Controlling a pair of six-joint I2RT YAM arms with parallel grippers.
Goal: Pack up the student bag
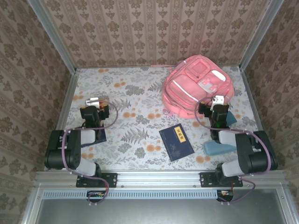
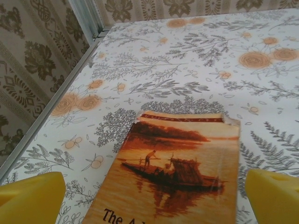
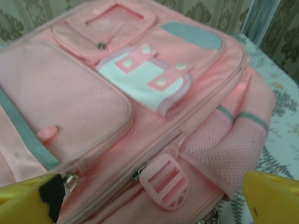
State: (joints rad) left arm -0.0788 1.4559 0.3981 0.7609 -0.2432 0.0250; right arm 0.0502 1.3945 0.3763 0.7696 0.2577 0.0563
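The student bag [image 1: 196, 86], a large pink backpack with white patches, lies at the back right of the table. My right gripper [image 1: 217, 100] hangs at its near edge. In the right wrist view that gripper [image 3: 149, 200] is open, its yellow fingertips [image 3: 273, 198] spread over the bag [image 3: 93, 93], above a zipper and a pink buckle [image 3: 164, 181]. My left gripper [image 1: 96, 101] is open at the left. In the left wrist view the left gripper [image 2: 154, 200] straddles an orange-covered book [image 2: 177, 172] that lies flat on the table and holds nothing.
A dark blue book [image 1: 176, 143] lies mid-table in front of the bag. A teal pencil case [image 1: 216, 148] sits beside the right arm. Patterned walls with metal rails [image 2: 86, 18] close in the floral tabletop [image 1: 135, 100] on the left, back and right.
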